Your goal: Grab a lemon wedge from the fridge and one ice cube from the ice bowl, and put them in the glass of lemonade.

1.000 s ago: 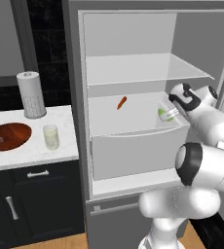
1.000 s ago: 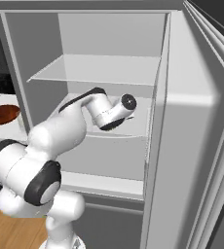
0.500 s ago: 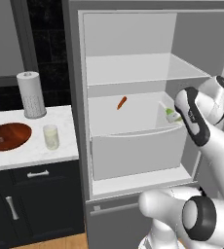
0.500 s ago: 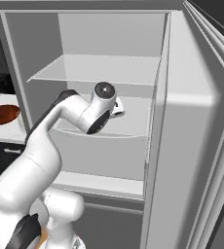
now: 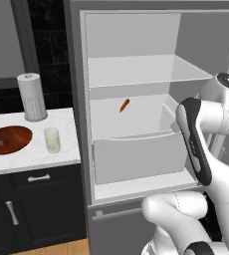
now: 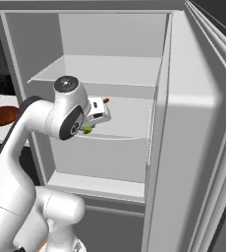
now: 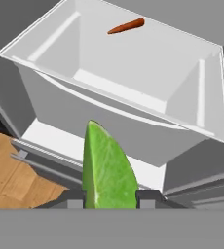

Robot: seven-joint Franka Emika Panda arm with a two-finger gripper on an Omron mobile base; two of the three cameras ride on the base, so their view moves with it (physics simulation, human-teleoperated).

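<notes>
1. On my hand view the gripper (image 7: 109, 198) has its 2 fingertips closed on the lemon wedge (image 7: 107, 168); the green wedge stands up between them, pinched at its lower end.
2. From the right base view I see the gripper (image 6: 91, 125) in front of the open fridge (image 6: 110, 44), at the front edge of the white drawer (image 6: 120, 160), with the lemon wedge (image 6: 88, 130) a small green spot under the hand.
3. My hand view looks down into the drawer (image 7: 133, 82); the wedge is outside it, on the near side of its front wall.
4. The thin orange-red stick (image 7: 126, 26) lies at the back of the drawer, well apart from the wedge.
5. In the left base view the glass of lemonade (image 5: 52, 140) stands on the white counter (image 5: 47, 157), just beside the reddish-brown ice bowl (image 5: 8, 139).
6. I see something small and pale inside the bowl, but I cannot tell whether it is the ice cube.
7. The paper-towel roll (image 5: 32, 97) stands behind the bowl and glass.
</notes>
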